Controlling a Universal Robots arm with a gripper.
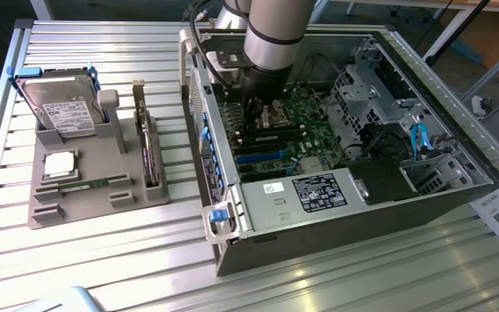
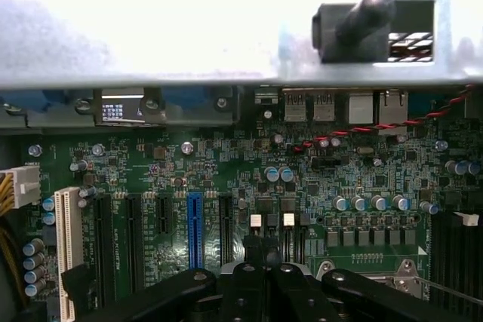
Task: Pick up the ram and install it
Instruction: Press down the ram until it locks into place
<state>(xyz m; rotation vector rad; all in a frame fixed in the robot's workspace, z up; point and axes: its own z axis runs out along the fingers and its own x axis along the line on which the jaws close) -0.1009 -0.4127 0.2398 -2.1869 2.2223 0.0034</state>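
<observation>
One ram (image 1: 148, 153), a thin dark-green stick, stands on its long edge in a slot of the grey holder (image 1: 76, 211). The holder is on the exterior view's left side, a bit above the middle. Nothing holds the ram or touches it from above.

Behind the ram in that holder, the silver hard drive (image 1: 63, 110) with its white label leans up at the back. The small square processor chip (image 1: 59, 164) lies flat in front of the hard drive.

The holder sits on a slatted metal table (image 1: 102, 273). To its right, in the middle of the exterior view, lies the open computer case (image 1: 336, 224).

The arm (image 1: 275, 29) reaches down from the top of the exterior view into the case. The gripper (image 1: 262, 120) is low over the green motherboard (image 1: 314, 133), well apart from the ram. Its black fingers are pressed together, and I see no ram between them.

In the wrist view the closed gripper (image 2: 264, 262) hangs near the motherboard (image 2: 226, 156), close to a blue slot (image 2: 195, 228) and some black slots beside it.
</observation>
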